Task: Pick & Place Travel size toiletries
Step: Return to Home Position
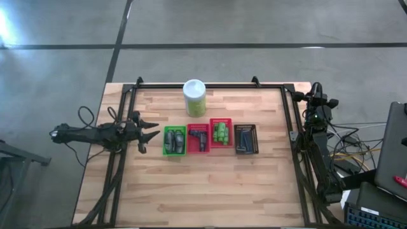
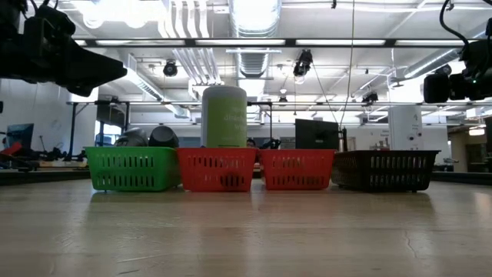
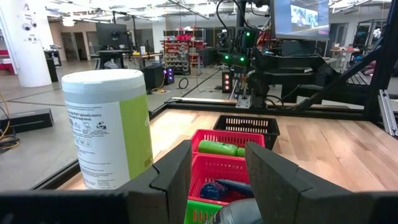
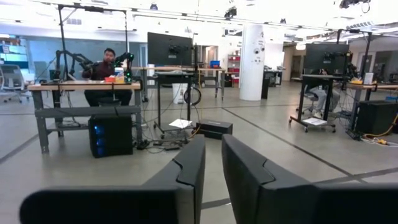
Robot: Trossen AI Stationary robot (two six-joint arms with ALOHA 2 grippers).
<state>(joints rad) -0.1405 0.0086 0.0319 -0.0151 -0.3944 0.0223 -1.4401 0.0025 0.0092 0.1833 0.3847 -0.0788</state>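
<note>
Four small mesh baskets stand in a row mid-table. The green basket [image 1: 174,140] holds grey tubes [image 3: 239,214]. A red basket [image 1: 198,137] holds a dark T-shaped tool. The second red basket [image 1: 220,132] holds bright green tubes [image 3: 221,148]. The dark basket [image 1: 246,138] holds thin dark-blue razors. My left gripper [image 1: 151,135] hovers open and empty just left of the green basket, its fingers pointing along the row [image 3: 217,168]. My right gripper [image 1: 316,94] waits at the table's far right corner, facing the room, its fingers a little apart and empty [image 4: 213,168].
A large white-and-green canister [image 1: 194,97] stands upright behind the red basket, toward the far edge, and also shows in the left wrist view [image 3: 109,127]. A dark frame rail [image 1: 210,85] runs around the table. Bare wood lies in front of the baskets [image 1: 203,191].
</note>
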